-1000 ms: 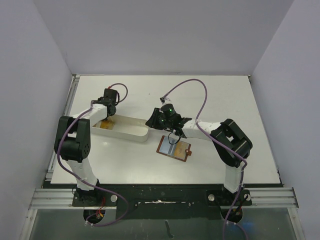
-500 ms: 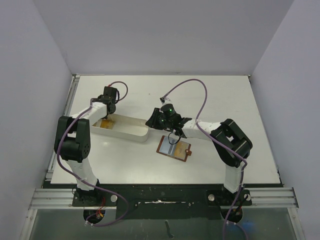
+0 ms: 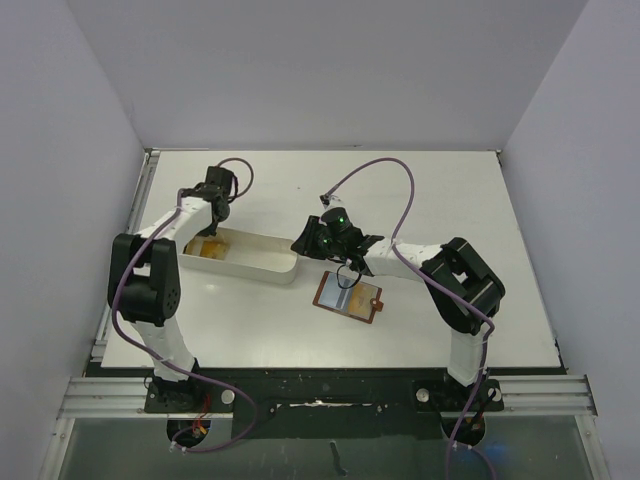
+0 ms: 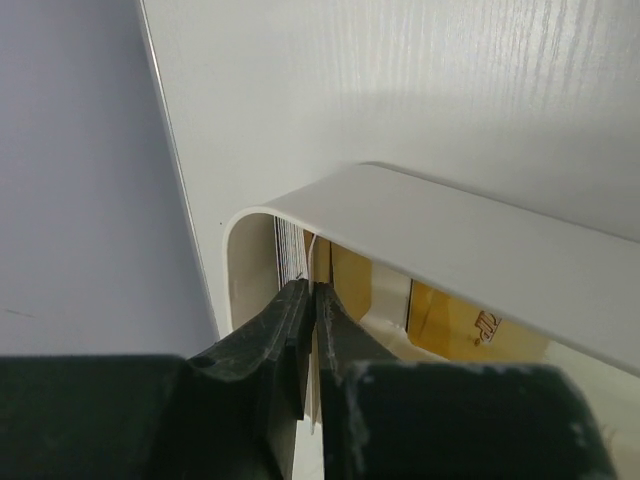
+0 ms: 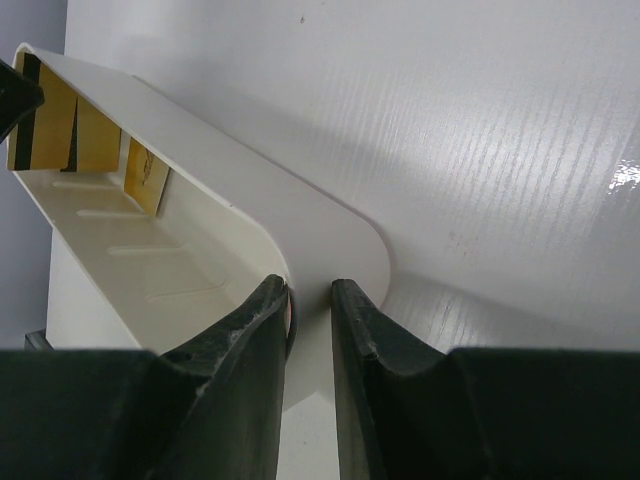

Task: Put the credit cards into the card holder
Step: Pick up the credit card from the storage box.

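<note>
At the white tray's (image 3: 262,262) left end, the left gripper (image 4: 312,300) is pinching the tilted yellow card (image 4: 445,312) by its edge (jaws nearly together). The right gripper (image 5: 310,300) is clamping the tray's right rim. The silver card (image 3: 345,297) is lying on the card holder (image 3: 366,304), just near-right of the tray.

I'm looking at a white table (image 3: 450,190) with a faint wood-grain sheen, boxed in by plain pale grey walls: a far wall (image 3: 330,70), a left wall (image 3: 50,200) and a right wall (image 3: 590,200). A silver metal rail (image 3: 545,392) runs along the table's near edge, with a dull grey-green surface (image 3: 100,450) lower down. Soft, even light leaves one bright glint (image 5: 625,175) on the tabletop
</note>
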Tool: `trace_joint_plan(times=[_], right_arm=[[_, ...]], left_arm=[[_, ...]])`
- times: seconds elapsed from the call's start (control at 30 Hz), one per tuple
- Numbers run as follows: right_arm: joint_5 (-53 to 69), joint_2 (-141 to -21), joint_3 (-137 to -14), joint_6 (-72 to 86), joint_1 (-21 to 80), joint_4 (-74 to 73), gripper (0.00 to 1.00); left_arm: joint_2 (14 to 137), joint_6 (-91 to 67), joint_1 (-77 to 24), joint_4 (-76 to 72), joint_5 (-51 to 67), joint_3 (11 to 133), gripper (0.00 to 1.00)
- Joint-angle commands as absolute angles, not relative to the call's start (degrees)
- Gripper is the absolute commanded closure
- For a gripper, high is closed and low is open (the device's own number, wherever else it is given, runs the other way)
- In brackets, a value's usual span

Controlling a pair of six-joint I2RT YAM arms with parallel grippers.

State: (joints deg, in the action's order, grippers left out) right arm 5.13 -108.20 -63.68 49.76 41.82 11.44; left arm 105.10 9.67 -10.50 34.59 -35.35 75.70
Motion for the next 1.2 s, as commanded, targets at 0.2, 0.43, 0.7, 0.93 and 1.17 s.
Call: trace_joint_plan(times=[0.2, 0.43, 0.7, 0.93, 1.17], right_arm=[[6.1, -108.7, -63.8, 49.3, 42.7, 5.5, 1.00], [5.2, -108.7, -65.4, 51.1, 42.5, 4.4, 1.00], [0.3, -108.4, -66.9, 55.1, 42.0, 3.9, 1.00], [0.6, -108.4, -69.6, 55.1, 41.7, 3.0, 0.92], [10.7, -99.9, -66.5, 47.4, 37.3, 2.8, 0.53]], left_arm=[[97.6, 1.5, -10.5, 43.2, -30.3, 78.5, 1.00], [93.3, -2.5, -10.5, 42.9, -27.8, 78.1, 1.00], [91.6, -7.5, -10.5, 43.5, -23.8, 84.9, 1.00], [90.2, -10.5, -10.3, 42.4, -16.1, 88.3, 1.00], [84.8, -11.8, -9.6, 36.5, 2.5, 84.1, 1.00]])
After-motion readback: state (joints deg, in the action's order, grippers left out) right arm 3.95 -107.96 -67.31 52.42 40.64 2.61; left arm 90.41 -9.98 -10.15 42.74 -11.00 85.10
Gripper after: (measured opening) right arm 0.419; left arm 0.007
